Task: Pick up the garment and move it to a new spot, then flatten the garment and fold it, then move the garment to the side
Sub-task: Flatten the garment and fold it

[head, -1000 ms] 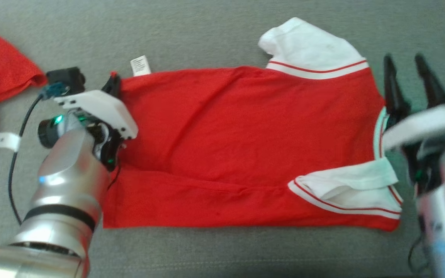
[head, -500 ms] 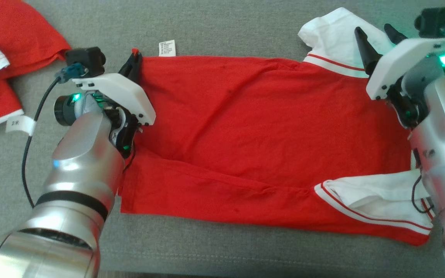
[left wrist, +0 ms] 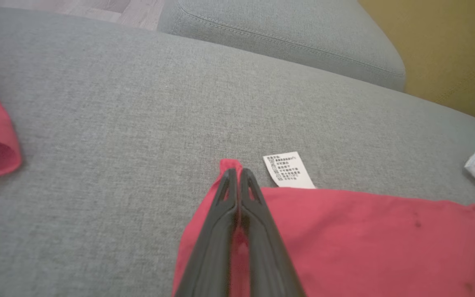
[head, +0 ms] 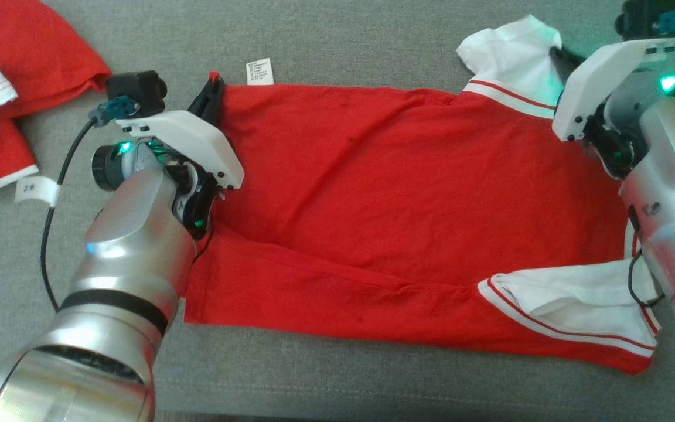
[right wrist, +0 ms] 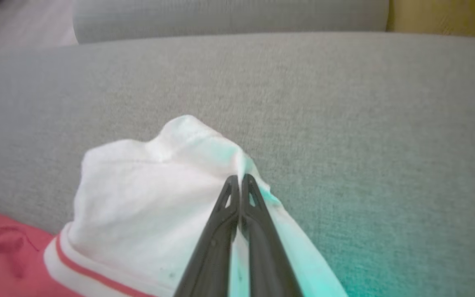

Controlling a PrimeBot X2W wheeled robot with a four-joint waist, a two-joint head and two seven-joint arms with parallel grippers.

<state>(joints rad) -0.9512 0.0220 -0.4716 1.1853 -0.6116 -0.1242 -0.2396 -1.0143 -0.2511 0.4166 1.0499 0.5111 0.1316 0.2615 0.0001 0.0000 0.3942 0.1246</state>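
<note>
The garment [head: 384, 193] is a red shirt with white sleeves, spread across the grey cushion and partly folded along its near edge. My left gripper [head: 213, 87] is shut on the shirt's far left hem corner [left wrist: 230, 165], just left of a white care label [left wrist: 288, 170]. My right gripper [head: 557, 54] is shut on the far white sleeve [head: 510, 53], pinching its edge [right wrist: 241, 165] between both fingertips. The other white sleeve [head: 572, 302] lies folded onto the red body at the near right.
More red and white cloth [head: 15, 64] lies bunched at the far left. A second grey cushion [left wrist: 287, 33] rises behind the surface, with a yellow wall [left wrist: 447, 45] beyond.
My right gripper swung from beside the collar up to the far white sleeve and closed on it. The head camera shifted meanwhile. The left gripper kept its hold on the hem corner.
</note>
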